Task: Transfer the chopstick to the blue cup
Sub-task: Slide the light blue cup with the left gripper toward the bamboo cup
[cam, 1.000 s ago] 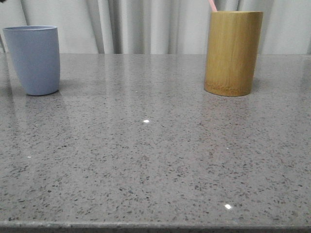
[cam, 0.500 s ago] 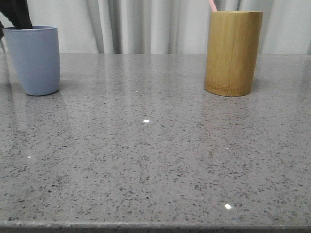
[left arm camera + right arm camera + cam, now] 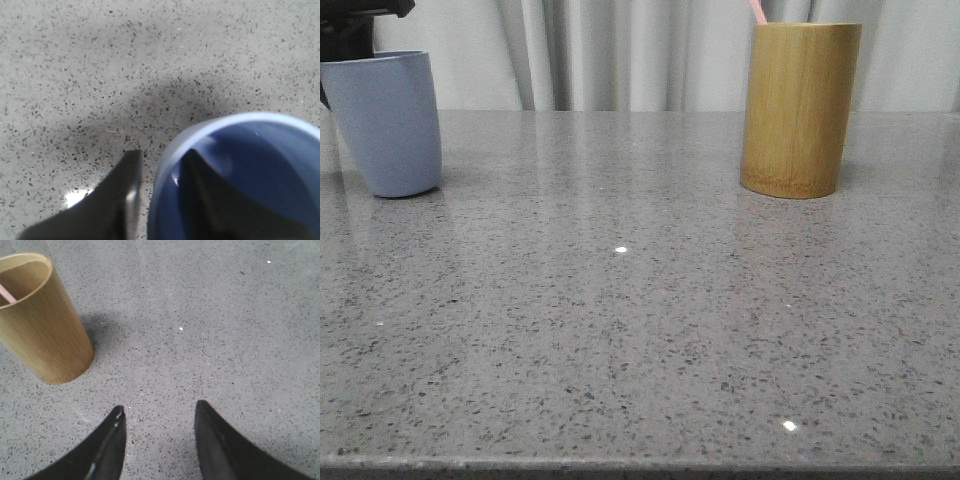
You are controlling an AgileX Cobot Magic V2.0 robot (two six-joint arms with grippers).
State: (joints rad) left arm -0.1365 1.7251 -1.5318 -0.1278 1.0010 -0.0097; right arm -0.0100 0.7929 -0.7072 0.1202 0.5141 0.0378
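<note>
The blue cup (image 3: 385, 120) stands at the far left of the table and leans slightly left. My left gripper (image 3: 161, 155) straddles the blue cup's (image 3: 260, 165) wall, one finger inside and one outside, not yet closed on the rim. In the front view only the gripper's dark body (image 3: 350, 25) shows above the cup. A pink chopstick (image 3: 757, 10) sticks out of the yellow-brown bamboo holder (image 3: 800, 110) at the far right. Only the chopstick's top end (image 3: 6, 292) shows inside the holder (image 3: 45, 325). My right gripper (image 3: 160, 407) is open and empty above bare table beside the holder.
The grey speckled table (image 3: 620, 320) runs to a front edge at the bottom of the front view. Pale curtains (image 3: 620, 50) hang behind the table's far edge.
My left gripper has come down over the blue cup from the upper left. Its fingers now straddle the rim, and the cup's top has tipped slightly left. The holder and chopstick have not moved.
</note>
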